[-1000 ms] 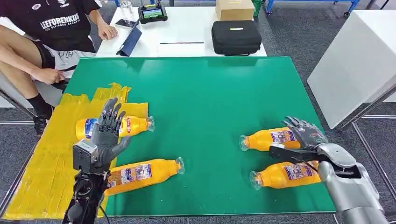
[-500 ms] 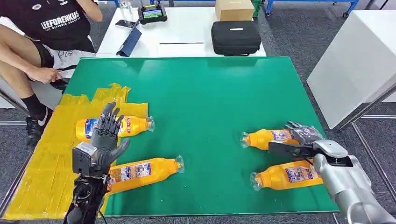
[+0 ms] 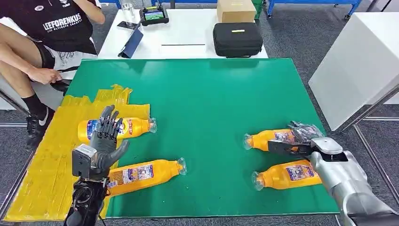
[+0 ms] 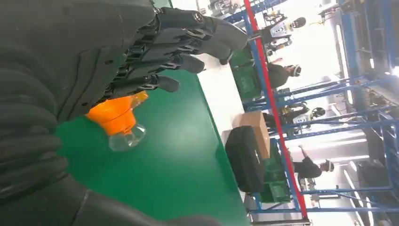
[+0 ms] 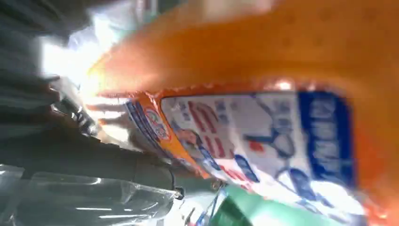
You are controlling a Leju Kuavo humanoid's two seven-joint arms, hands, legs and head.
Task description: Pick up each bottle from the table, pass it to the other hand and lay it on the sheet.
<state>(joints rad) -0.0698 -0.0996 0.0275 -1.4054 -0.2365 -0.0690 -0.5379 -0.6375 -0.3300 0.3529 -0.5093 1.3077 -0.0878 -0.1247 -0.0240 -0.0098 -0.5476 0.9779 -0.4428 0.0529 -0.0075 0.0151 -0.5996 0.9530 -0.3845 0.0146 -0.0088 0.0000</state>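
Four orange bottles with clear caps lie on the green mat (image 3: 202, 94). One bottle (image 3: 134, 126) rests on the yellow sheet (image 3: 42, 165); a second (image 3: 148, 171) lies at the sheet's edge. My left hand (image 3: 106, 137) is raised over the sheet, holding nothing, fingers spread; in the left wrist view its fingers (image 4: 179, 47) hover above a bottle neck (image 4: 117, 123). At the right, my right hand (image 3: 303, 137) wraps the base end of the far bottle (image 3: 266, 139), thumb on the near side, fingers curled over. Its label (image 5: 263, 136) shows close up. The near bottle (image 3: 282, 176) lies free.
A person (image 3: 51, 33) sits at the far left beside the mat. Behind the mat a white table carries a black case (image 3: 237, 37), a cardboard box (image 3: 236, 9) and a tablet. Another white table (image 3: 357, 61) stands at the right.
My right hand has lowered onto the far right bottle and its fingers have curled around it. The left hand has barely moved. The person's arm lifted off the white table.
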